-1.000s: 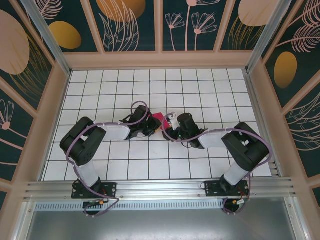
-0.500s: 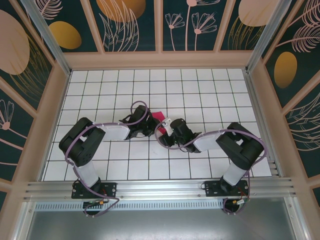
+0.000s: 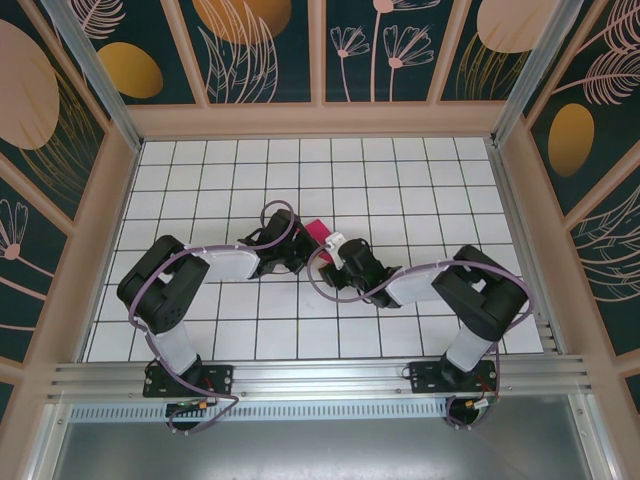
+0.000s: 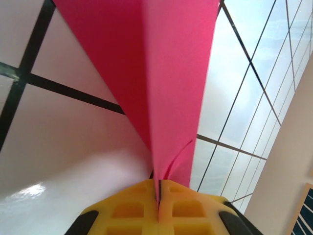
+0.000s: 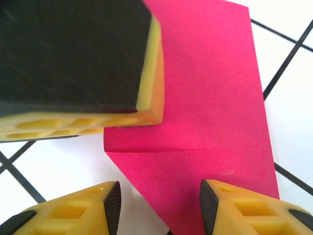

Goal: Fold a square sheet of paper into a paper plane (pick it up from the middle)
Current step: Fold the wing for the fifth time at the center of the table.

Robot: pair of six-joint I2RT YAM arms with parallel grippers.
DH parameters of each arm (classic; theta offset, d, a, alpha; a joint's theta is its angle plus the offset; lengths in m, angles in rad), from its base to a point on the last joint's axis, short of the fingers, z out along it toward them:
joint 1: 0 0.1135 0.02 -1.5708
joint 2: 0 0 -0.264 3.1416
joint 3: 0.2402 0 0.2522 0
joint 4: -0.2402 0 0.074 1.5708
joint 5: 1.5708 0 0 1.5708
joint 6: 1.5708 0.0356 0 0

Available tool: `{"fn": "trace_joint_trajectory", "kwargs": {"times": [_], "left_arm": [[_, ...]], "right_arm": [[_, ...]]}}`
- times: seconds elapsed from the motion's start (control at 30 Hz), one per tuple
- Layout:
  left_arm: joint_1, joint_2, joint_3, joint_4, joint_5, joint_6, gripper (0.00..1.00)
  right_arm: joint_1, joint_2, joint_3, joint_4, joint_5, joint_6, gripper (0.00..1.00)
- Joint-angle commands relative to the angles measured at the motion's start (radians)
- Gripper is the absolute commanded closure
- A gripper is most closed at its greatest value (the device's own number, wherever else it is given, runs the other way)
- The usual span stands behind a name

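Left gripper (image 4: pixel 159 195) pinches the creased square sheet of paper (image 4: pixel 166 73) at the middle of the table (image 3: pixel 200 180) while the right gripper (image 5: pixel 159 205) hangs spread at its near right edge; a fold seems in hand, and next the right likely must press the crease flat.

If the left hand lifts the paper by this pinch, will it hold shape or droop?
Probably sags a little: the paper is thin, and the shut left hand pinches only its narrow end. The fold ridge running from the pinch should stiffen it. It looks light, so it may flutter or slip.
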Motion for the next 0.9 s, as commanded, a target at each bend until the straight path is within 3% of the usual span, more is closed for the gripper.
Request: {"fn": "trace_joint_trajectory", "kwargs": {"times": [0.0, 0.2, 0.33, 0.5, 0.6, 0.87], "left_arm": [[0.0, -0.038, 0.022, -0.04, -0.023, -0.002, 0.95], [0.0, -0.082, 0.026, -0.072, -0.046, -0.002, 1.0], [0.001, -0.095, 0.028, -0.07, -0.044, -0.013, 1.0], [0.0, -0.116, 0.029, -0.076, -0.034, -0.02, 1.0], [0.001, -0.128, 0.032, -0.09, -0.039, -0.019, 1.0], [0.0, -0.141, 0.031, -0.108, -0.04, -0.016, 1.0]], "right_arm": [[-0.017, -0.081, -0.027, 0.023, -0.02, 0.025, 0.5], [-0.1, -0.243, -0.083, 0.012, -0.205, 0.115, 0.32], [-0.124, -0.293, -0.099, -0.007, -0.228, 0.1, 0.28], [-0.107, -0.239, -0.104, 0.024, -0.258, -0.016, 0.28], [-0.064, -0.205, -0.15, 0.146, -0.204, -0.129, 0.29], [-0.061, -0.065, -0.169, 0.352, -0.114, -0.269, 0.36]]}}
